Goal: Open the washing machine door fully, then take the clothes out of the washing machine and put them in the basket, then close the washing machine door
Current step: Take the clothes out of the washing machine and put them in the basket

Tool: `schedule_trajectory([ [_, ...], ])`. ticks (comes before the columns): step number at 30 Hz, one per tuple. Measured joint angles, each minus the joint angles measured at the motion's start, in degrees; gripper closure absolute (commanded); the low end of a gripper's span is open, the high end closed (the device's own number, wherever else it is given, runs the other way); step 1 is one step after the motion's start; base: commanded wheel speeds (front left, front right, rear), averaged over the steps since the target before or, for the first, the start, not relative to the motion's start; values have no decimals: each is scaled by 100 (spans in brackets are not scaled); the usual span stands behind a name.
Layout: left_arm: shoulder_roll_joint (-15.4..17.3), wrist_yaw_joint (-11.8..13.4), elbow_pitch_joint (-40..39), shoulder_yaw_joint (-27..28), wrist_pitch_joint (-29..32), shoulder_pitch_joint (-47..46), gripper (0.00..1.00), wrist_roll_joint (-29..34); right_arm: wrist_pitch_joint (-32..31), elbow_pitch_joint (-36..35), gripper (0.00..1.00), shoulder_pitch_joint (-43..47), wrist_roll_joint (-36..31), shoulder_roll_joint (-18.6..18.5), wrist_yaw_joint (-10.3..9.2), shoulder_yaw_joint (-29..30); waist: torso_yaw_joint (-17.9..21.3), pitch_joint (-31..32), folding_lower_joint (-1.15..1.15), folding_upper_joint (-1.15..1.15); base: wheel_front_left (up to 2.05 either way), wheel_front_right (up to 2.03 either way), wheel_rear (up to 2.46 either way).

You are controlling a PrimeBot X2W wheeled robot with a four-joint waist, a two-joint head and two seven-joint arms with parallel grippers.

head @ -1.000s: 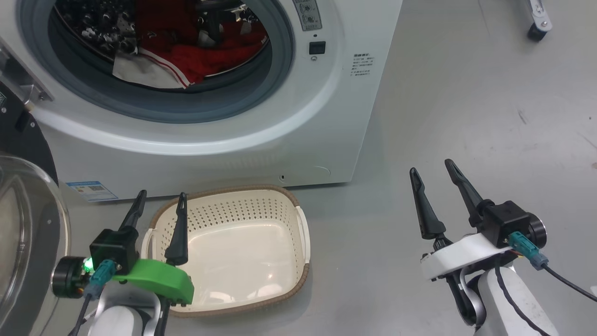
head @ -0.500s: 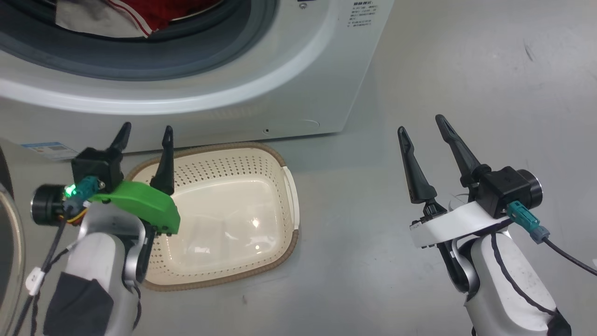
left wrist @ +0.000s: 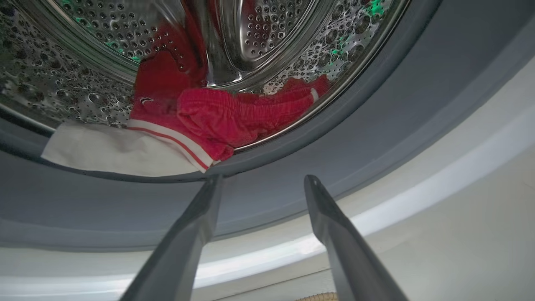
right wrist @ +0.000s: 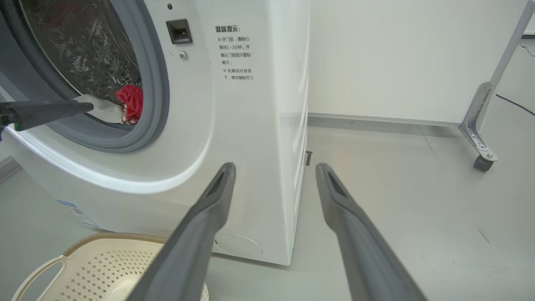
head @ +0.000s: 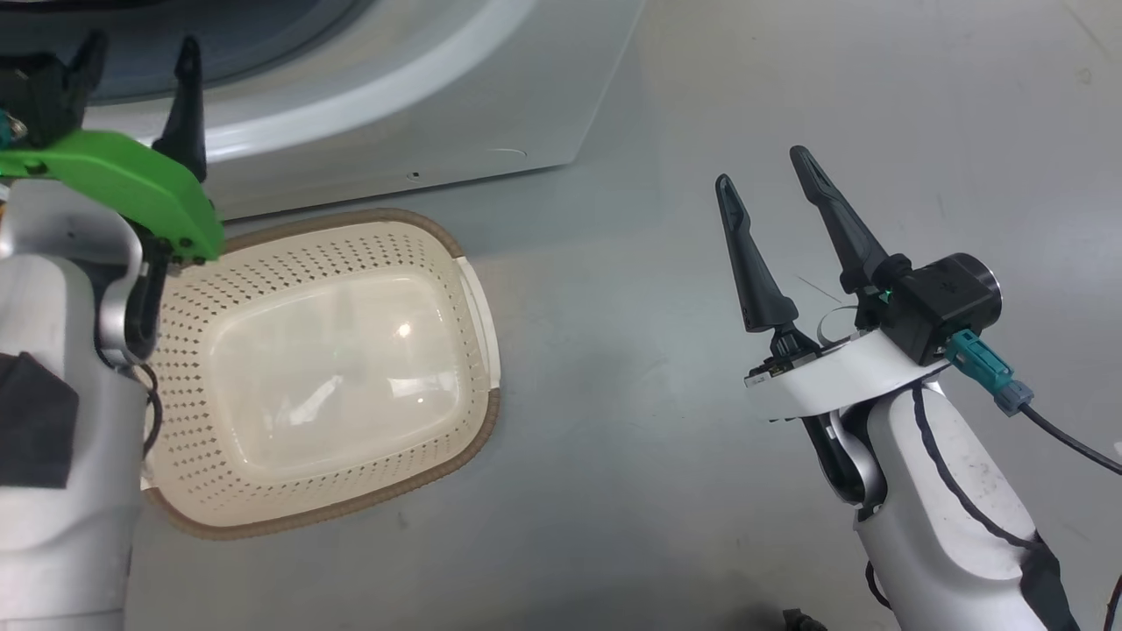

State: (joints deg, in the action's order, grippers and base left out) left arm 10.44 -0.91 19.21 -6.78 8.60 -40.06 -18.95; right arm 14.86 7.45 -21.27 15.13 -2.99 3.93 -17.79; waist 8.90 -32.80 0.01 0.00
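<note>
Step in hand: taking the clothes out. The washing machine [right wrist: 250,104] opening stands uncovered, so the door-opening part looks done. Closing it comes last.

The clothes [left wrist: 234,117] lie at the bottom front of the drum [left wrist: 271,37], with a white panel draped over the lip toward the grey rubber ring [left wrist: 376,125]. The basket [head: 263,254] is empty and sits on the floor [head: 657,438] just in front of the machine.

Left tool [left wrist: 264,179]: fingers spread, nothing between them. It is raised before the lower edge of the opening and points up at the garment, apart from it. Right tool [head: 761,166]: also spread and empty, over bare floor to the right of the basket.

Next move, my guess: the left tool goes up and in over the ring, pinches the bunched red fold or the hanging white panel, lifts it clear of the lip, then carries it down to the basket. The cloth could drag on the ring.

Materials:
- **Garment:** soft, floppy red knit with a ribbed look, a white panel and red-white stripe trim.
- **Drum:** shiny steel, dimpled and perforated, with a smooth raised paddle.
- **Ring:** matte rubber.
- **Machine body:** glossy white with a curved round recess.
- **Basket:** cream plastic, a rounded rectangle with small holes in the walls, a smooth glossy bottom, a brown woven-look rim and side handles.
- **Floor:** smooth grey.
</note>
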Motion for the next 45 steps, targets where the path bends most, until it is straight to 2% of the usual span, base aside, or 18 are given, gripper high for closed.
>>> schedule_trajectory([
  [12, 464, -47, 314, 364, -10, -1300, 0, 42, 0, -8, 0, -195, 309, -4, -56, -383, 531, -377, 0, 0, 0, 0, 0],
  [19, 777, 10, 660, 702, -112, -1833, 0, 55, 0, -48, 0, -307, 547, -1, -114, -583, 854, -544, 0, 0, 0, 0, 0],
  [25, 1015, 10, 1009, 725, -116, -2114, 0, 94, 0, -58, 0, -328, 603, 0, -179, -698, 1089, -660, 0, 0, 0, 0, 0],
  [35, 1054, 27, 1577, 661, -107, -2342, 0, 211, 0, -58, 0, -410, 645, 7, -258, -740, 1285, -764, 0, 0, 0, 0, 0],
  [44, 1122, 189, 2184, 548, 371, -2448, 0, 342, 0, -56, 0, -414, 645, 11, -265, -787, 1285, -763, -1, 0, 0, 0, 0],
  [45, 1121, 198, 2251, 515, 434, -2451, 12, 346, 0, -56, 0, -414, 645, 11, -265, -795, 1281, -762, -1, 0, 0, 0, 0],
])
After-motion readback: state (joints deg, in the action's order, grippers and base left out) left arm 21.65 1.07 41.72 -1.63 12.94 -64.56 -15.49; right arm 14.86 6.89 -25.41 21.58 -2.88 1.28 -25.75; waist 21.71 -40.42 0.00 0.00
